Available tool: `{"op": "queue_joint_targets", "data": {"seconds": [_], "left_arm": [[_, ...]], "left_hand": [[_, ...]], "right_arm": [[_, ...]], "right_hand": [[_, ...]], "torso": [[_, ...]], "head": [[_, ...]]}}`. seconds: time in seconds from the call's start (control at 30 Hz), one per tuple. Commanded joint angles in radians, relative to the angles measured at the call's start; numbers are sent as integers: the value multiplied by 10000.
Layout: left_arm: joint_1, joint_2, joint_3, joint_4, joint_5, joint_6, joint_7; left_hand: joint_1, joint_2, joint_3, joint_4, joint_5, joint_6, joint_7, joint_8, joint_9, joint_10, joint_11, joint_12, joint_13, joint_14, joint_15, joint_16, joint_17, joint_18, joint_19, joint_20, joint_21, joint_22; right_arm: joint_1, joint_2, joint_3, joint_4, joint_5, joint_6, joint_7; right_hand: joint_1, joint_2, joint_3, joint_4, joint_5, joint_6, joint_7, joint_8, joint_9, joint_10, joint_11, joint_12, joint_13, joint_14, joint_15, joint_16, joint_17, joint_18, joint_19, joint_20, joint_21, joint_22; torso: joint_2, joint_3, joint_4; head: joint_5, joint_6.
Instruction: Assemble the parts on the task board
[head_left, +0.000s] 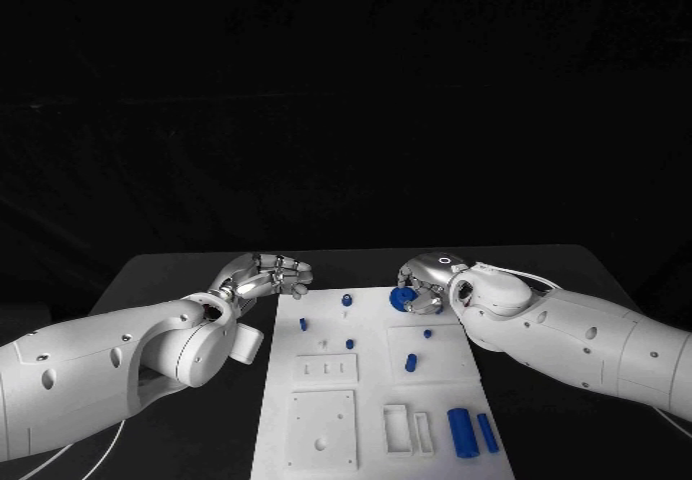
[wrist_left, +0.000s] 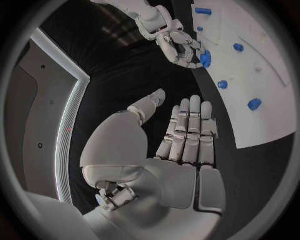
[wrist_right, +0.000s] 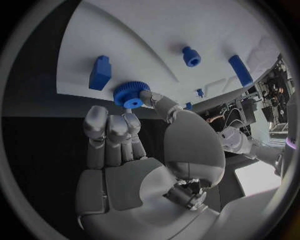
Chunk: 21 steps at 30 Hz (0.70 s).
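Currently the right hand (wrist_right: 134, 150) is pinching a blue gear (wrist_right: 131, 94), seemingly light, rigid, best gripped by its toothed rim, while the left hand (wrist_left: 181, 145) is hovering released, fingers apart.

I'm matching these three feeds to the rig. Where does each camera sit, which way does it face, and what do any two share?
Head view: on the robot's head, looking down at the task board; both arms and the left hand show.
Left wrist view: behind the left hand, fingers extended, facing across toward the right hand and the board.
Right wrist view: behind the right hand, facing the board's far end.
Shared: all three show the blue gear held in the right hand's fingertips.
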Motion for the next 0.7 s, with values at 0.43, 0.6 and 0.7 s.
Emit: {"op": "queue_joint_targets", "data": {"seconds": [0.43, 0.6, 0.7], "left_arm": [[12, -13, 5, -17, -6, 75, 73], [12, -8, 4, -14, -4, 60, 74], [12, -1, 3, -23, -3, 55, 71]], "left_hand": [[-113, 21, 12, 11, 53, 1, 92, -67, 20, 28, 25, -39, -8, 51, 20, -72, 18, 167, -60, -4, 51, 184], [-116, 21, 14, 10, 54, 2, 91, -67, 21, 29, 24, -39, -8, 52, 19, -74, 20, 168, -61, -5, 52, 185], [-118, 23, 16, 10, 55, 2, 91, -67, 23, 30, 23, -38, -8, 52, 19, -76, 22, 168, -61, -5, 53, 185]], "right_arm": [[144, -138, 16, 1476, -1953, -577, -1065], [144, 1, 14, 1797, -2151, -596, -1147], [143, 174, 12, 1939, -2297, -667, -1185]], "right_hand": [[197, -296, 378, 225, -232, 608, 131, 52, 81, 191, -39, 95, 47, 38, -109, -96, 97, 1014, 75, -73, 109, 165], [226, -372, 454, 309, -408, 633, 122, 51, 79, 219, -49, 87, 37, 50, -119, -118, 122, 1014, 96, -69, 130, 161], [224, -399, 467, 343, -484, 636, 121, 48, 78, 210, -49, 63, 17, 55, -120, -127, 133, 1014, 100, -66, 137, 160]], "torso": [[-6, 5, -11], [7, 5, 0], [14, 10, 8]], "head": [[50, 109], [76, 136], [118, 140]]}}
